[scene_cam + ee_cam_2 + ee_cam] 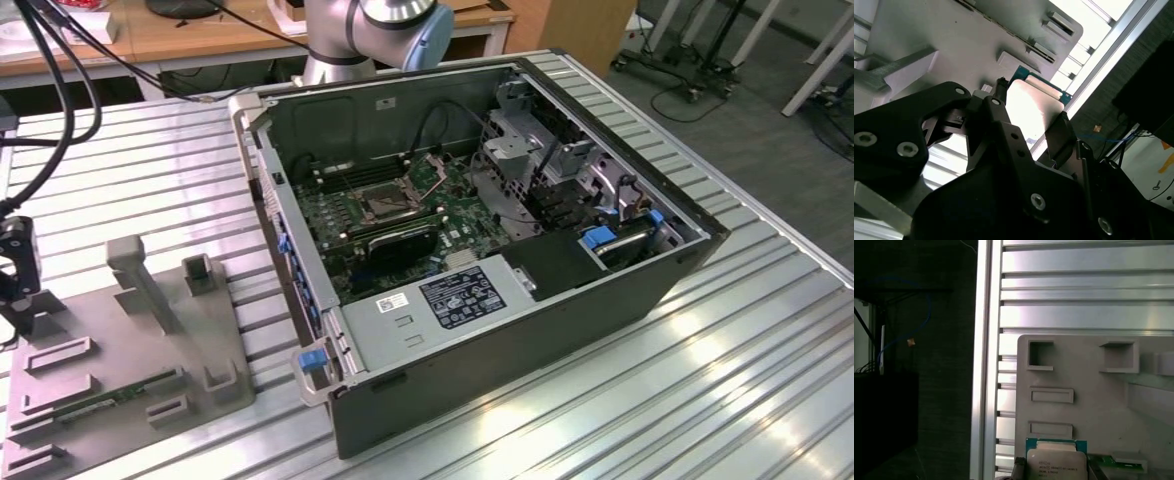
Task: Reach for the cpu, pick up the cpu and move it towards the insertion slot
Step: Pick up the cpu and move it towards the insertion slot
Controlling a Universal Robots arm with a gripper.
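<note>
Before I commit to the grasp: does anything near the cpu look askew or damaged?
Nothing stands out. The cpu sits square to the grey fixture, no damage visible, with the gripper right at it.

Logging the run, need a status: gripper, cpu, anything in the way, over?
Status: gripper around the cpu at the grey fixture; grip not confirmed. The slot sits inside the case, apart from it. The side wall stands between.

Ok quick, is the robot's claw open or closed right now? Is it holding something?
Gripper: closed on the cpu, one finger against each side edge.
</note>
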